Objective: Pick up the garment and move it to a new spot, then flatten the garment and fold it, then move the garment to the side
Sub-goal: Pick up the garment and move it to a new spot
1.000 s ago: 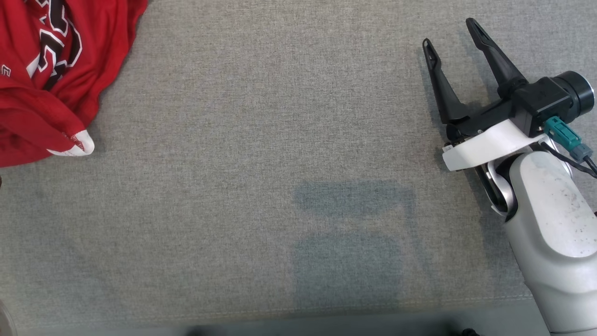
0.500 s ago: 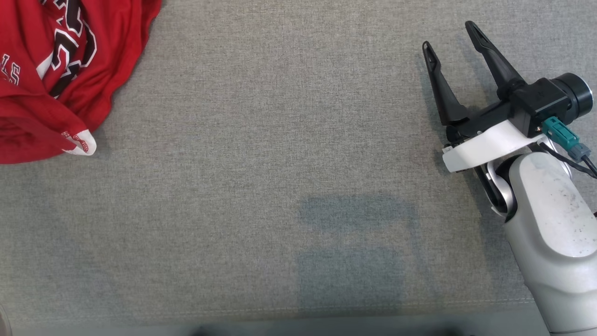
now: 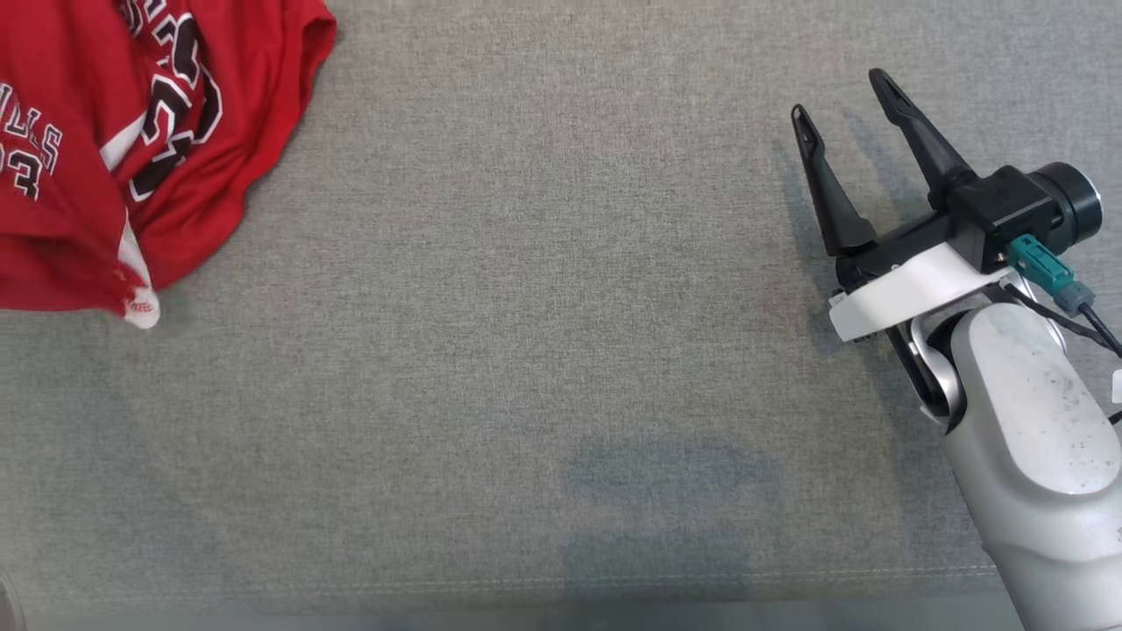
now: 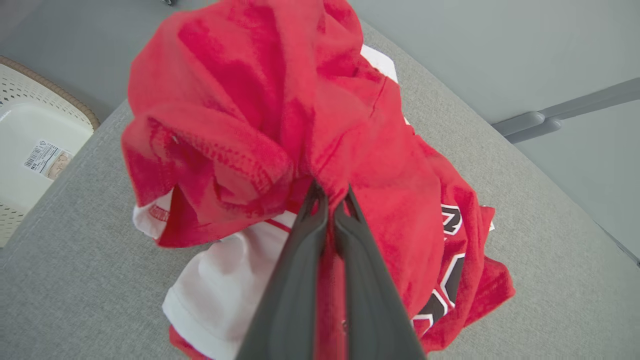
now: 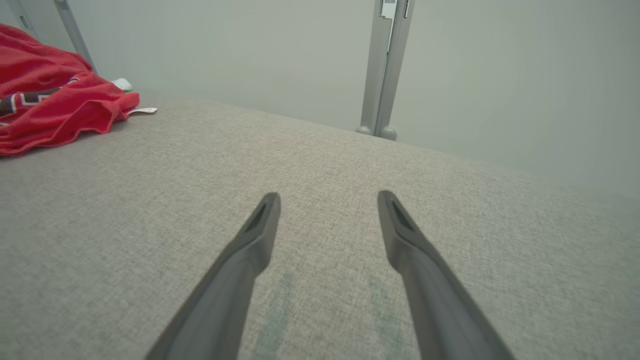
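The left gripper (image 4: 330,192) is pinched tight on a bunched fold of the red jersey (image 4: 240,100). The jersey mounds up around and beyond the gripper's fingertips, with white fabric showing under the fingers and its lower folds on the grey fabric surface (image 4: 525,225). The right gripper (image 3: 840,96) hovers over the same surface with its jaws spread wide and nothing between them, well apart from the jersey, which lies far off to its left.

Right pincer (image 5: 328,196) agape; red garment (image 5: 55,110) upper left.
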